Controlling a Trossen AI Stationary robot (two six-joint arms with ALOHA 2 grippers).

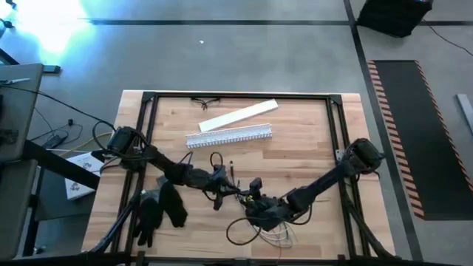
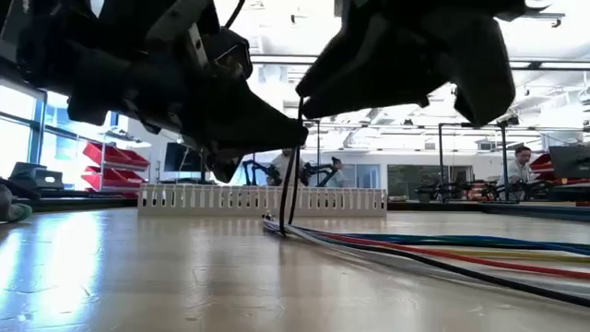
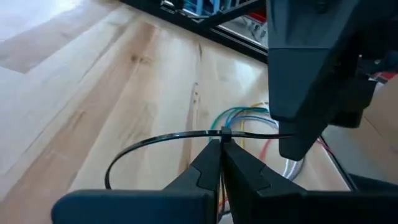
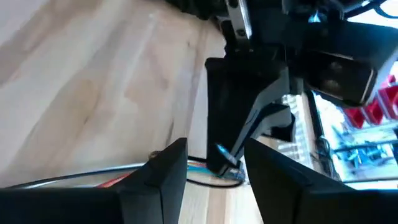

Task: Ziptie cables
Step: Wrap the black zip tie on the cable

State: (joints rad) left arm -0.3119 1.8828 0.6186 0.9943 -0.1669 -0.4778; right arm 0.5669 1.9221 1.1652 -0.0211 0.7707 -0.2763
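Observation:
My left gripper is shut on a thin black zip tie above the table's near middle. The tie bends into a wide loop on one side, and its other end runs to my right gripper. That gripper is open, its fingers standing on either side of my left gripper's tip. The cables, thin coloured wires, lie along the table below both grippers. In the low view two black strands drop from the grippers to the cables. I cannot tell whether the loop goes round them. My left gripper pinches the zip tie between its two fingertips, right at the small head where the loop meets the straight end. The fingers lie across the strap. The tie is held above the table, its loop curving out to one side.
A long white slotted channel and a flat white strip lie toward the far side. Black gloves rest at the near left. A person sits in the room beyond the table.

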